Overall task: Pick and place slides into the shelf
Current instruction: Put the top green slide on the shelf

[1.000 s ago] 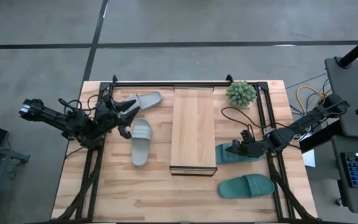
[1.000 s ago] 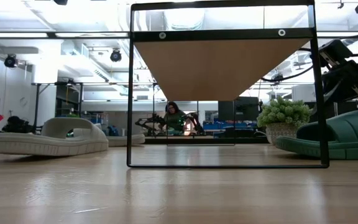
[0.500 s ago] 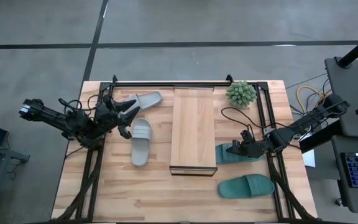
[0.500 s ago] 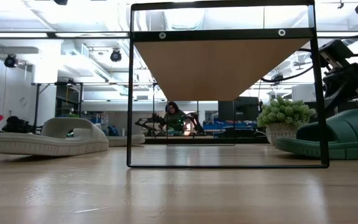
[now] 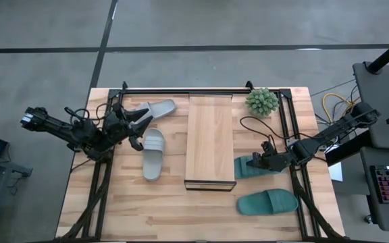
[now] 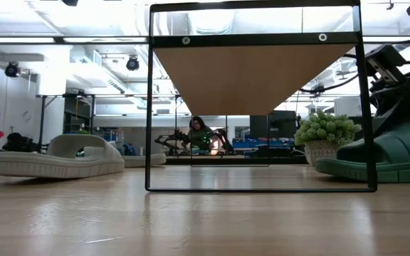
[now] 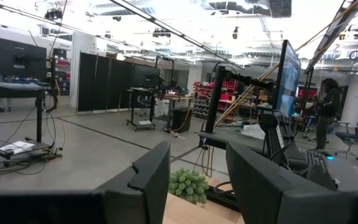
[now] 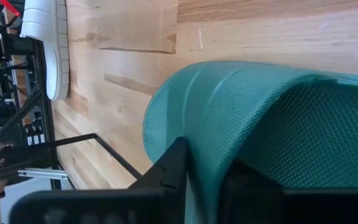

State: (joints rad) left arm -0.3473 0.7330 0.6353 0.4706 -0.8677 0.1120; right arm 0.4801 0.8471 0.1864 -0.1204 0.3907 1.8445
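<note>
Two dark teal slides lie right of the shelf (image 5: 210,138): one (image 5: 252,167) beside it, one (image 5: 267,201) nearer the front edge. My right gripper (image 5: 263,160) is shut on the slide beside the shelf. Two light grey slides (image 5: 152,154) (image 5: 157,108) rest sole-down left of the shelf. My left gripper (image 5: 139,128) hovers open above the table's left side, next to the grey slides, and the left wrist view shows nothing between its fingers (image 7: 148,180). My right gripper pinches the edge of the teal slide's wide strap (image 8: 197,124) between its two fingers, one finger (image 8: 166,177) on the strap's smooth outer face, the other on its textured side. The fingers slant down from the table's right side. The slide's sole rests on the table (image 6: 376,171).
A small potted plant (image 5: 262,101) stands at the back right, behind the held slide. A dark metal frame (image 5: 181,90) runs along the far edge and both sides of the table. The shelf's upright frame (image 6: 255,99) fills the middle of the low view.
My right gripper has shut on the strap of the teal slide beside the shelf, without shifting its place. The slide stays on the table.
</note>
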